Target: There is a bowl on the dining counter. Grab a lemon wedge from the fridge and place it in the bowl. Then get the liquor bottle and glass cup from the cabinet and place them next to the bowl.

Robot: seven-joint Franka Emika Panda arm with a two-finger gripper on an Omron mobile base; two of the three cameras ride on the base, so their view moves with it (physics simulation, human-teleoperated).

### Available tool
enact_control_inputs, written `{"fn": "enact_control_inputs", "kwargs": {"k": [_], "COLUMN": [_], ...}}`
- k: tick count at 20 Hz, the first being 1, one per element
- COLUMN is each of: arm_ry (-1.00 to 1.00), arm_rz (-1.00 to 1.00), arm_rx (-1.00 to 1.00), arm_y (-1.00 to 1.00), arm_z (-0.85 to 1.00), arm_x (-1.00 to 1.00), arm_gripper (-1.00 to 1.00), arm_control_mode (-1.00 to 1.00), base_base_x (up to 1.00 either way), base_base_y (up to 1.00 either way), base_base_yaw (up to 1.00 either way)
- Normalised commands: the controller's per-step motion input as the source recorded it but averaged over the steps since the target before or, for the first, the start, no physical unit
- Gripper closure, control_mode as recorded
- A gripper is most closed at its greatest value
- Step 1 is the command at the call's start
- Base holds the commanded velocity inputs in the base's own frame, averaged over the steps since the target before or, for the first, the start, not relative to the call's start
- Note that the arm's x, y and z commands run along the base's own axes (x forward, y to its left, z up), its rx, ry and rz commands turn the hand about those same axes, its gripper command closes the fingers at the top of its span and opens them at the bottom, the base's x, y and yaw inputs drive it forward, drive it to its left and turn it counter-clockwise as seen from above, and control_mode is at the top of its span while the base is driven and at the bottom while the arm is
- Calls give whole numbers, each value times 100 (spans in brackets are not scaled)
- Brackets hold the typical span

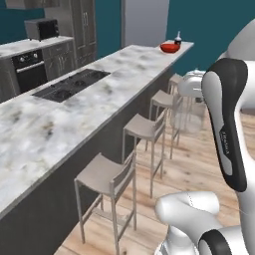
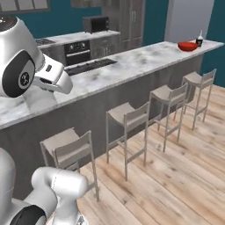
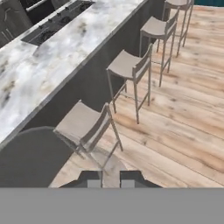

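Left base view: long marble dining counter running from the near left to the far right, with a black cooktop set in its middle part. At the far right corner of the counter, red bowl, upright, and just beside it on the far side the liquor bottle, also upright. Behind that end, against the teal wall, the grey fridge, closed. Along the right edge of the counter, a row of pale stools on the wood floor. Above the stools, well apart from the bowl, the gripper with the clear glass cup hanging under it, off the counter. At the far left, an oven and a microwave.

Right base view: same counter seen from the other side. Bowl and bottle close together at its far right end; cannot tell if touching. Fridge behind them.

Hand view: gripper looking down at the near edge of the counter and the stools. Fingers clenched on the glass cup, visible as a transparent shape over the nearest stool.
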Motion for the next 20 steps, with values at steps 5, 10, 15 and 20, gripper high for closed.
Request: {"fn": "enact_control_inputs", "kwargs": {"k": [5, 10, 15, 20], "arm_ry": [0, 0, 0, 0], "arm_rz": [0, 0, 0, 0], "arm_rx": [0, 0, 0, 0], "arm_y": [0, 0, 0, 0], "arm_z": [0, 0, 0, 0], "arm_x": [0, 0, 0, 0], "arm_gripper": [100, 100, 100, 100], "arm_control_mode": [100, 100, 100, 100], "base_base_x": [83, 79, 73, 61], "base_base_y": [-100, -100, -100, -100], "base_base_yaw": [26, 26, 26, 27]}}
